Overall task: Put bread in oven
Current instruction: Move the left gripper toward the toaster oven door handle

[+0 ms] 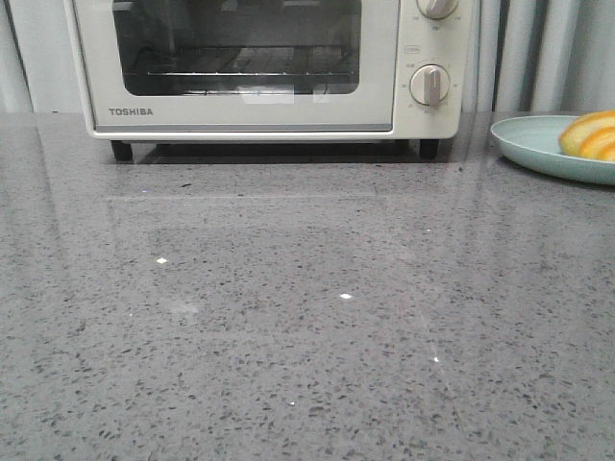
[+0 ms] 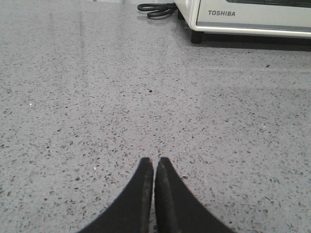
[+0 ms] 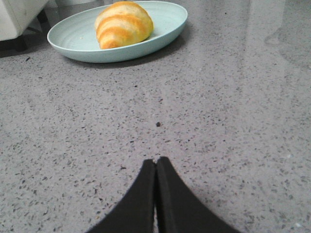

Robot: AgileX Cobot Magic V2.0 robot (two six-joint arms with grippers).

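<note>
The cream-white TOSHIBA oven (image 1: 259, 110) stands at the back of the table with its glass door shut; a wire rack shows behind the glass. Its lower corner also shows in the left wrist view (image 2: 243, 17). The bread (image 3: 123, 24), golden-brown with paler stripes, lies on a pale green plate (image 3: 73, 41); in the front view the bread (image 1: 591, 134) and the plate (image 1: 538, 144) are at the right edge. My left gripper (image 2: 155, 160) is shut and empty over bare table. My right gripper (image 3: 156, 160) is shut and empty, well short of the plate. Neither gripper shows in the front view.
The grey speckled tabletop (image 1: 288, 317) spreads in front of the oven. A black cable (image 2: 155, 8) lies coiled beside the oven's left foot. Two round knobs (image 1: 430, 84) sit on the oven's right panel. Pale curtains (image 1: 538, 48) hang behind.
</note>
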